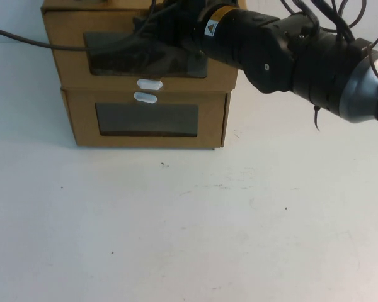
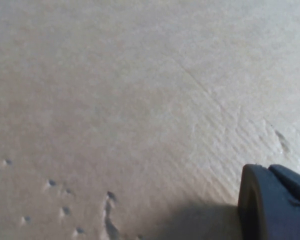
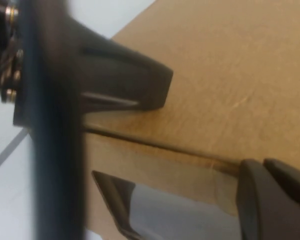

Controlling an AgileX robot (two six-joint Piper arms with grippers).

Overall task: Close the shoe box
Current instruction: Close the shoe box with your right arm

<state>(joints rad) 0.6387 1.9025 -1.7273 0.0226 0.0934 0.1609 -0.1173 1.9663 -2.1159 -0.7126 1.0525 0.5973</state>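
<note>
- White tabletop [image 1: 189,239] filled the near part of the high view, bare apart from a few dark specks.
- Two brown cardboard boxes stood stacked at the far edge, left of centre.
- On top sat the shoe box [image 1: 69,56], with its clear window [image 1: 145,60] and a white pull tab [image 1: 149,83] just below that window.
- Its front lay close to flush with the lower box [image 1: 82,119], whose own white tab [image 1: 145,97] sat above its window [image 1: 147,119].
- Reaching in from the far right corner, the right arm [image 1: 290,50] crossed over the upper box.
- At the shoe box's top front edge [image 3: 155,145] was the right gripper [image 3: 200,130], fingers shut, one finger [image 3: 125,80] over the top panel.
- Both dark fingertips of the left gripper [image 2: 272,202] showed, close to a pale surface [image 2: 115,100]; it was shut.
</note>
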